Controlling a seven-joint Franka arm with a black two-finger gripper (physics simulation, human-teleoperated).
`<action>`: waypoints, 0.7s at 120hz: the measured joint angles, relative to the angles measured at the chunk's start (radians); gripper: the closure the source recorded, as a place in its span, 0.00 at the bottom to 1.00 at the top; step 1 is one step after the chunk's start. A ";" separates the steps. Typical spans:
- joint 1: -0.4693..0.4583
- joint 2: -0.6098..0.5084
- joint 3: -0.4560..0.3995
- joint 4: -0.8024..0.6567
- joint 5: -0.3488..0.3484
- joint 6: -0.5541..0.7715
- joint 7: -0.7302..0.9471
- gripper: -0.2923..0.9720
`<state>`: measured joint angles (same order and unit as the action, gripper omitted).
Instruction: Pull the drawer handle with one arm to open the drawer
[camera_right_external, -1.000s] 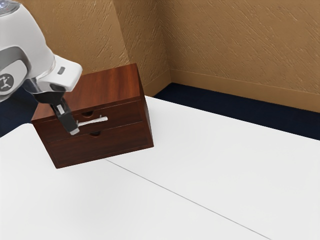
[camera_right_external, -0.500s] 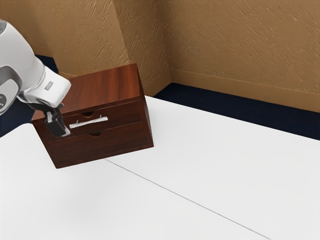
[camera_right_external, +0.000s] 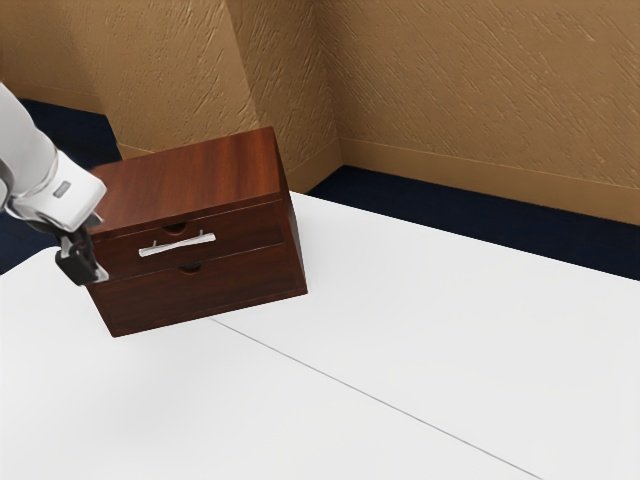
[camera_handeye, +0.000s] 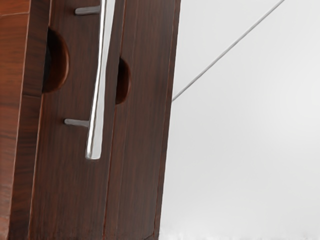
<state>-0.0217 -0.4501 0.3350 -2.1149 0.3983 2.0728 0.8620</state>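
Brushed metal makes up the drawer handle, a slim, flat-faced bar standing off the upper drawer on two short posts. In the wrist view the handle shows a bright sheen along its length and a squared end. The upper drawer's front sits flush with the lower drawer, and each front has a half-round finger notch cut into its top edge.

Both drawers belong to a small box-shaped cabinet of dark reddish wood with fine straight grain, standing at the far corner of the table toward the exterior view's left.

The black gripper hangs at the cabinet's front corner on that same side, apart from the handle and with nothing in its grasp. Whether it is open or closed cannot be told. It hangs from a smooth white arm.

The table is matte white, crossed by one thin grey seam. Behind it rise tan walls with rough, combed plaster, above a dark navy floor.
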 joint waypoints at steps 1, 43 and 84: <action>0.000 -0.001 0.002 -0.001 0.000 0.001 0.002 0.23; -0.010 0.029 0.019 -0.031 -0.005 0.078 0.056 0.23; -0.032 0.095 0.044 -0.030 -0.023 0.156 0.085 0.23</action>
<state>-0.0532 -0.3553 0.3787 -2.1450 0.3754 2.2286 0.9467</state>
